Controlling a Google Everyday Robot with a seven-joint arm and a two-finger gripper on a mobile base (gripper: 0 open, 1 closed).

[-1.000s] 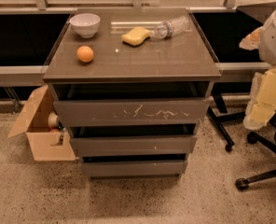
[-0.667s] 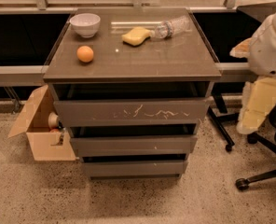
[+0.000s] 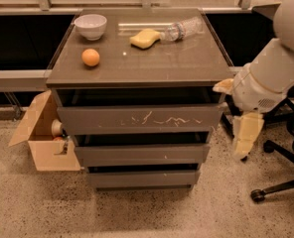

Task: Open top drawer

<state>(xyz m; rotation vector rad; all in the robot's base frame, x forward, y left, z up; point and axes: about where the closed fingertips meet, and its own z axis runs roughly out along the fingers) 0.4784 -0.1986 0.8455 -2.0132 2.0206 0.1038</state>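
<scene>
The top drawer is the wide grey-brown front just under the cabinet top, with white scratch marks across its middle. A dark gap runs along its upper edge. It has no handle. Two narrower drawer fronts sit below it. My gripper hangs at the end of the white arm, to the right of the cabinet, level with the top drawer's right end. It is a short way from the drawer and does not touch it.
On the cabinet top are a white bowl, an orange, a yellow sponge and a lying plastic bottle. An open cardboard box stands left of the cabinet. Office chair legs are at the right.
The arm and gripper have moved left, closer to the cabinet's right side. The drawers and the things on top have not moved.
</scene>
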